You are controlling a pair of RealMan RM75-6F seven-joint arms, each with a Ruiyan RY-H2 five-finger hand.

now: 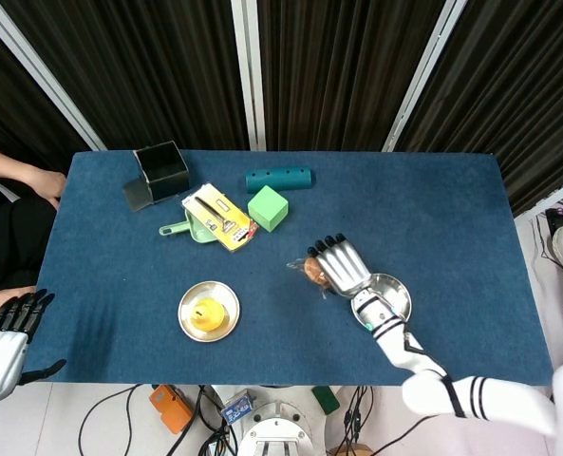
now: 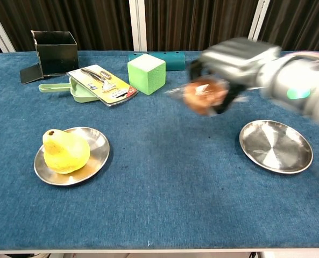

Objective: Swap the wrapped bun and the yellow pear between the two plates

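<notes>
Resting on the left steel plate, the yellow pear looks firm, smooth, maybe slippery; grasp around its wide belly. Left robot hand idles off the bench's near-left edge, fingers apart, empty. Right robot hand grips the wrapped bun mid-air over the bench centre: soft, crinkly film, squeeze gently. Right plate empty.

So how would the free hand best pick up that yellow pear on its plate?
Probably from above, fingers closing around the wide body of the yellow pear. It stands roughly upright in the left plate, whose raised rim blocks a low sideways approach. The narrower stem end points mostly up, leaning a little left, offering less to hold.
</notes>
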